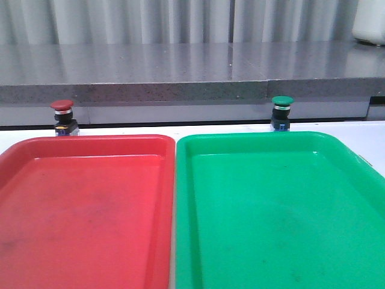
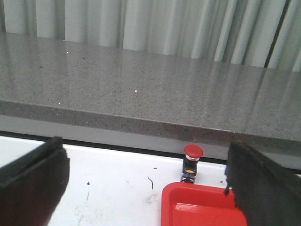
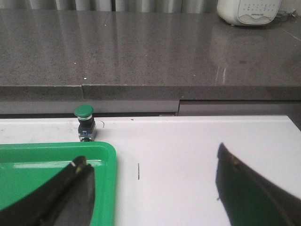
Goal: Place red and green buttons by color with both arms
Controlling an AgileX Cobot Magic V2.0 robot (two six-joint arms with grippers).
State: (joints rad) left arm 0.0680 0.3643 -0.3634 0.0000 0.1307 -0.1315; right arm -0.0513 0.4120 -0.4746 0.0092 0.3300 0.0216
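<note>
While both buttons stand untouched behind their trays, left gripper (image 2: 146,188) and right gripper (image 3: 155,188) hang wide, apparently empty; reaching red button (image 1: 62,117) and green button (image 1: 281,112) comes next.

- Two trays side by side on table (image 1: 120,129): left tray (image 1: 84,211), right tray (image 1: 283,211), rims nearly touching.
- One button (image 1: 63,117) upright behind left tray's far edge.
- Other button (image 1: 281,112) upright behind right tray.
- Counter ledge (image 1: 192,69) behind both.
</note>
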